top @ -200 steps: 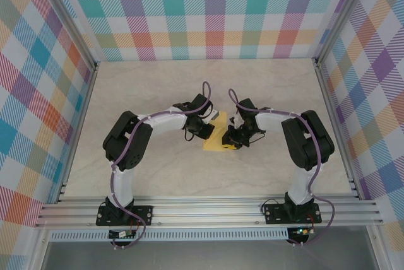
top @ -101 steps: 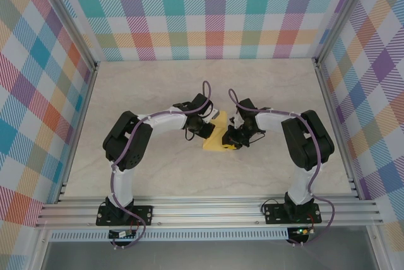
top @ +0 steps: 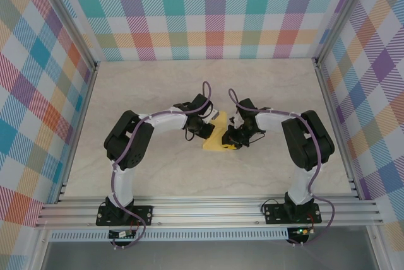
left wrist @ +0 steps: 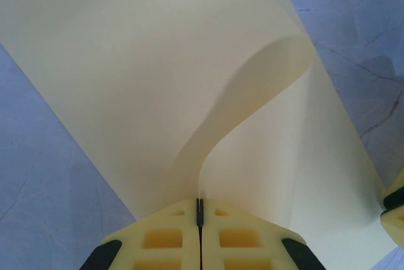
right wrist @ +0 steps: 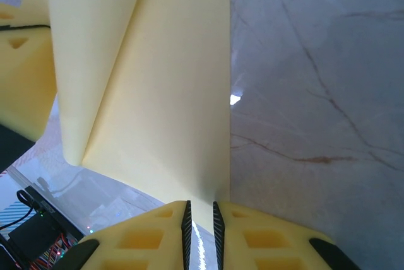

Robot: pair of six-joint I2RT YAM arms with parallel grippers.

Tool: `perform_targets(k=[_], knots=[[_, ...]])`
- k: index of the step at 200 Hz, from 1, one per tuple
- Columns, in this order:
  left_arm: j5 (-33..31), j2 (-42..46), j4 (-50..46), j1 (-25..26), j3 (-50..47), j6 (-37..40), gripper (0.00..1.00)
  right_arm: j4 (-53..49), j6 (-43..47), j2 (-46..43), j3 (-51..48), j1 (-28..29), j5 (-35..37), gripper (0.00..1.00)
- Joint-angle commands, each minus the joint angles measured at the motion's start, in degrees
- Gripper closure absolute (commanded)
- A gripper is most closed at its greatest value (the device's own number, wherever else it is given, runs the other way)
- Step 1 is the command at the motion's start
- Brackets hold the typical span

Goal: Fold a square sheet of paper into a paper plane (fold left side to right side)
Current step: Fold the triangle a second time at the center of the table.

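I am looking down from the top camera at both arms, which are reaching inward over the middle of the worktop (top: 158, 87). The square sheet of paper (top: 216, 136) is sitting there between them, pale yellow and partly lifted off the marbled surface. The left tool (top: 203, 127) is meeting it from the left and the right tool (top: 232, 136) from the right. The two tools are standing near each other, with the paper bridging them.

On the left wrist camera, the left tool is pinching one edge of the sheet, its jaws pressed together with nothing but the paper's thickness between them. From that grip the paper is curling up and over in a soft bend, one layer arching above a flatter layer beneath it.

On the right wrist camera, the right tool is straddling the sheet, its jaws partly open and leaving a thin slot where the paper is passing through. The sheet is stretching away from those jaws, one straight edge running alongside the bare marble and a diagonal crease crossing its face.
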State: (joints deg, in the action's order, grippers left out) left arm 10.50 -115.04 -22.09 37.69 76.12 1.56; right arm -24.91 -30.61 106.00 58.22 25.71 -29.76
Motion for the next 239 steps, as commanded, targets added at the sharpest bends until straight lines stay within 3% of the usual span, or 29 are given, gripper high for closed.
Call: perform_targets(k=[1,45,74,101,133,239], knots=[[-0.05,-1.4,0.69,-0.95,-0.84,0.6,0.95,0.16,1.18,-2.29,1.05,0.69,0.58,0.81],[0.39,-1.65,1.17,-0.95,-1.15,0.53,0.95,-0.54,0.79,-5.74,1.4,-0.48,1.59,0.81],[0.69,-1.67,1.26,-0.95,-1.2,0.57,0.95,4.97,-3.03,-7.37,-0.48,-2.1,-1.2,0.83],[0.83,-1.46,1.27,-0.95,-1.25,0.5,0.95,12.44,-8.37,-4.72,-0.59,-2.38,-5.91,0.88],[1.06,-1.36,1.35,-0.95,-1.37,0.29,0.95,17.24,-13.25,-0.17,1.68,-2.34,-6.3,0.91],[1.48,-1.15,1.59,-0.87,-1.32,0.19,0.95,16.81,-14.51,5.8,6.48,-1.07,-6.16,0.93]])
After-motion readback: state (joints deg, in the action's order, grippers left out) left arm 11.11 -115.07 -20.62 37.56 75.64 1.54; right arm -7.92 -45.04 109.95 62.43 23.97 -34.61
